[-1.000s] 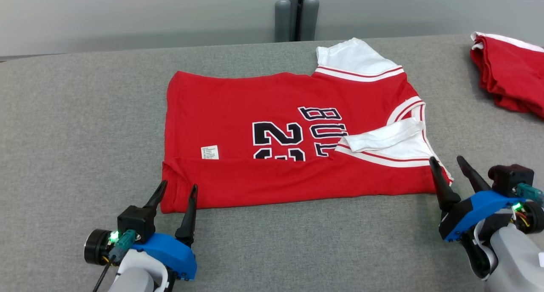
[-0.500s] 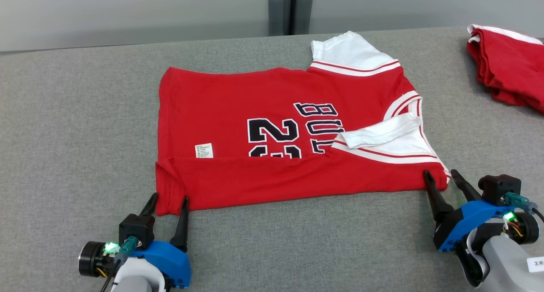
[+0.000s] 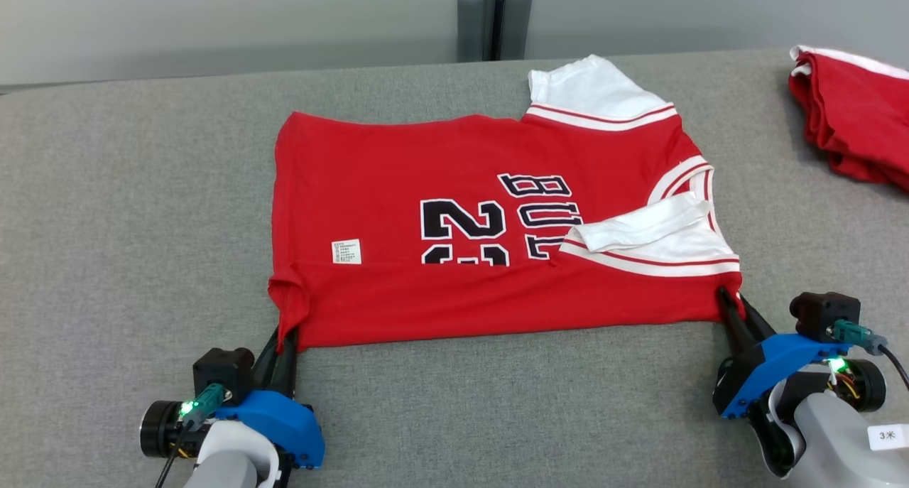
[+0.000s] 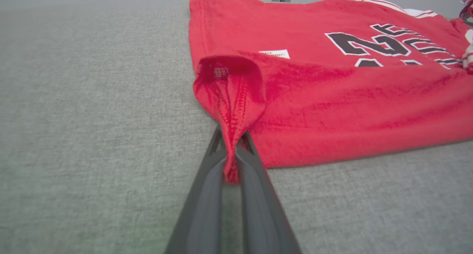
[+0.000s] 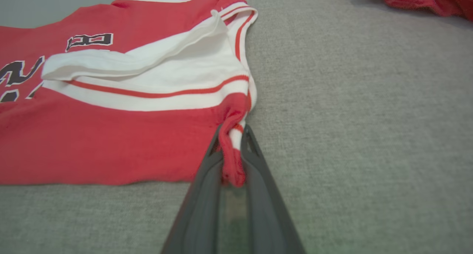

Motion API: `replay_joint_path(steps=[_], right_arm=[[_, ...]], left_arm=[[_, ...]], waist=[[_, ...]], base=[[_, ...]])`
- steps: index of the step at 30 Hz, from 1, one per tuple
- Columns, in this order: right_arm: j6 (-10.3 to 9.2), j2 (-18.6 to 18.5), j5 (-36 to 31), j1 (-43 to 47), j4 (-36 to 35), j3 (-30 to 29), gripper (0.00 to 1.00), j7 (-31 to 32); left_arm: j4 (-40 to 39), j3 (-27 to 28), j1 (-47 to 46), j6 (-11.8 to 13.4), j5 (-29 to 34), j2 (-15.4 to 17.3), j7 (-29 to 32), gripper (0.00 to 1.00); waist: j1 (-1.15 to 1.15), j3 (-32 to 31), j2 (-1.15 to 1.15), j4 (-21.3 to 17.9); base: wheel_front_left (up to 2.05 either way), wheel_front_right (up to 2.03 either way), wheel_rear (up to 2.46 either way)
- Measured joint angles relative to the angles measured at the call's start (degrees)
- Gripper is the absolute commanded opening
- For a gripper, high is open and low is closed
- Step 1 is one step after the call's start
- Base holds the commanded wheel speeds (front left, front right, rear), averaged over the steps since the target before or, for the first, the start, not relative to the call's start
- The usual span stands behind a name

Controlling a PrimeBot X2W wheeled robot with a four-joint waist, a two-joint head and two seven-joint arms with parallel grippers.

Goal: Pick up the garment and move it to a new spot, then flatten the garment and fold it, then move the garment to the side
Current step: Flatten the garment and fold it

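Observation:
The garment point(image 3: 469, 211) is a red jersey with white sleeves and black lettering, lying flat on the grey table with its near edge folded over. My left gripper point(image 3: 284, 335) is shut on the garment's near left corner; the left wrist view shows the red hem point(image 4: 231, 135) pinched between the fingers point(image 4: 207, 195). At the near right corner my right gripper point(image 3: 731, 305) is shut on the garment too, and the right wrist view has bunched red and white cloth point(image 5: 232, 154) between its fingers point(image 5: 258, 195).
A second red and white garment point(image 3: 856, 118) lies folded at the table's point(image 3: 128, 211) far right. A dark post point(image 3: 495, 15) stands behind the table's far edge. Bare grey surface stretches to the left and along the near side.
Both grippers went from open beside the near corners to shut on them, pinching up the cloth. The head camera shifted slightly between frames.

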Motion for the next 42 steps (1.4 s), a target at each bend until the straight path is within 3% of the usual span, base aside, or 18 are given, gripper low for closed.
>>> replay_joint_path(steps=[9, 21, 27, 28, 29, 30, 37, 42], right_arm=[[0.0, 0.24, 2.23, 6.16, -5.08, -0.15, 0.0, -0.15], [0.0, 0.96, 2.1, 25.54, -19.03, -5.08, 0.0, -0.16], [0.0, 2.14, -0.05, 31.75, -24.77, -8.55, 0.0, 3.11], [-0.01, 2.48, -0.48, 32.25, -25.36, -8.97, 0.4, 4.1], [-0.01, 2.82, -0.89, 32.73, -26.01, -9.34, 1.0, 4.7], [-0.01, 3.19, -1.23, 33.15, -26.76, -9.72, 1.0, 5.3], [-0.01, 3.7, -5.76, 33.78, -32.67, -13.33, 1.0, 5.04], [-0.01, 4.26, -9.43, 31.76, -37.98, -14.63, 1.0, 2.54]], left_arm=[[-6.15, 2.87, 6.75, 0.12, -0.44, -0.16, 0.09, 0.0], [-13.23, 4.04, 19.58, 1.53, -0.94, 0.26, 0.1, 0.0], [-15.45, 2.88, 23.72, 2.14, -1.44, -0.02, 1.24, 0.0], [-15.56, 2.76, 24.04, 2.22, -1.44, -0.05, 1.51, 0.05], [-15.77, 2.66, 24.22, 2.29, -1.44, -0.09, 1.51, 0.93], [-15.95, 2.57, 24.3, 2.43, -1.38, -0.1, 1.49, 1.0], [-18.75, 3.65, 23.24, 3.21, -0.31, -0.11, 0.47, 1.0], [-25.24, 8.14, 21.5, 3.82, 1.86, -0.7, 0.23, 1.0]], waist=[[-0.01, -5.1, -0.01, 0.5], [-0.02, -10.5, -0.01, 1.3], [-0.02, -11.48, -0.01, 1.15], [-0.01, -11.55, -0.01, 1.13], [-0.01, -11.64, -0.01, 1.13], [-0.01, -11.75, -0.01, 1.14], [-0.01, -12.08, -0.01, 1.15], [0.0, -12.03, -0.01, 0.59]], base=[[0.0, 0.0, 0.0], [0.0, 0.0, 0.0], [0.0, 0.0, 0.0], [0.0, 0.0, 0.0], [0.0, 0.0, 0.0], [0.0, 0.0, 0.0], [0.0, 0.0, 0.0], [0.0, 0.0, 0.0]])
